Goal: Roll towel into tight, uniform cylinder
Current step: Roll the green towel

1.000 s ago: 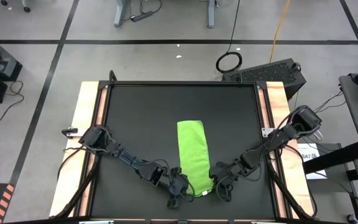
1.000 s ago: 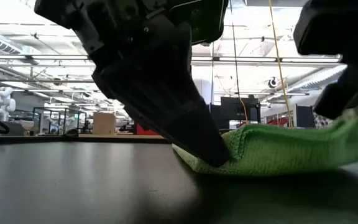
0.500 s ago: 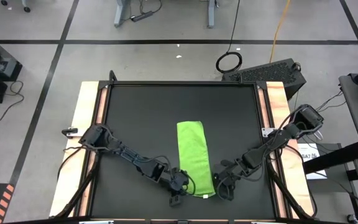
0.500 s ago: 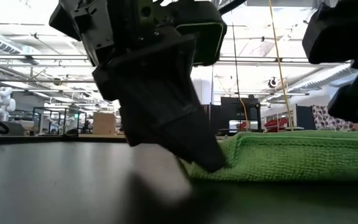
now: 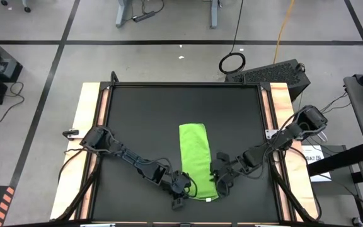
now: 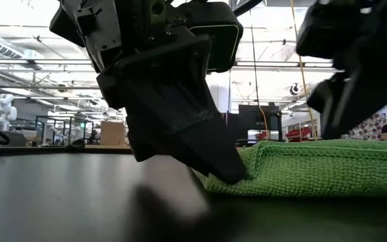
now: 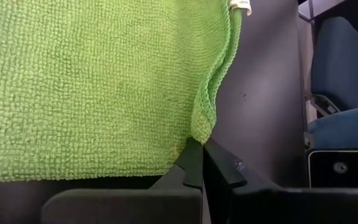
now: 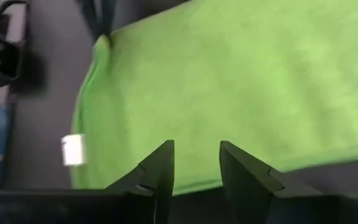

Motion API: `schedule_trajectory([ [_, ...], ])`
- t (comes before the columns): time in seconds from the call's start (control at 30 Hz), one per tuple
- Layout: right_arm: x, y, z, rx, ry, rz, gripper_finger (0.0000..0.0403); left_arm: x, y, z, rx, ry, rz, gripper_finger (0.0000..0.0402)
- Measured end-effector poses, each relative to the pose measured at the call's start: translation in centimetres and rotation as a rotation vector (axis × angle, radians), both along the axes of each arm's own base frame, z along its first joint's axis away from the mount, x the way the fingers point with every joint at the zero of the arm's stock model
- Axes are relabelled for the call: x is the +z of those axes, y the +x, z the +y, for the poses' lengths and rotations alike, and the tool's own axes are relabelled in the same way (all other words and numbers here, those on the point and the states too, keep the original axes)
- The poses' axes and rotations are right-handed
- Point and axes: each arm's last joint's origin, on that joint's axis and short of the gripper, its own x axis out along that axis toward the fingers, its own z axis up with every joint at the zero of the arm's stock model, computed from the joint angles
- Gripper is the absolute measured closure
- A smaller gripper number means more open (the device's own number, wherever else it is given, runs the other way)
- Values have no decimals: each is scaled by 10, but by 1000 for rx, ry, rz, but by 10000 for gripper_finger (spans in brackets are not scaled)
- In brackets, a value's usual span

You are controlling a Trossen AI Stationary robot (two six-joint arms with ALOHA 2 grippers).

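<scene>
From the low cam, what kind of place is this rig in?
Likely a robotics lab or open workshop: ceiling rails overhead, a white humanoid robot in the background, monitors on desks behind the black table.

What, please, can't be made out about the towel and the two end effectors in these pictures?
- Towel near left corner: high view, the left end effector covers it.
- Towel's far end: low view, hidden behind its own near fold.
- Right end effector tips: low view, blurred.
- White tag print: right wrist view, too small.

A black surface with wooden side strips; beyond it, a coiled cable lies on the grey floor.
</scene>
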Motion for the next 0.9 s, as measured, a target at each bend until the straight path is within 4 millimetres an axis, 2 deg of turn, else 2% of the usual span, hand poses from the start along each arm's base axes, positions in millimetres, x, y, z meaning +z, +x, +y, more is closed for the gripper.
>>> schedule_trajectory([
  [0.4,-16,29,-47,-1,-62,-9,301,6,3,8,49,25,-25,402],
  [0.63,-27,35,-73,-23,-85,54,313,10,8,25,63,53,-27,402],
  [0.9,-29,36,-105,-86,-120,105,323,16,8,50,41,127,21,402],
])
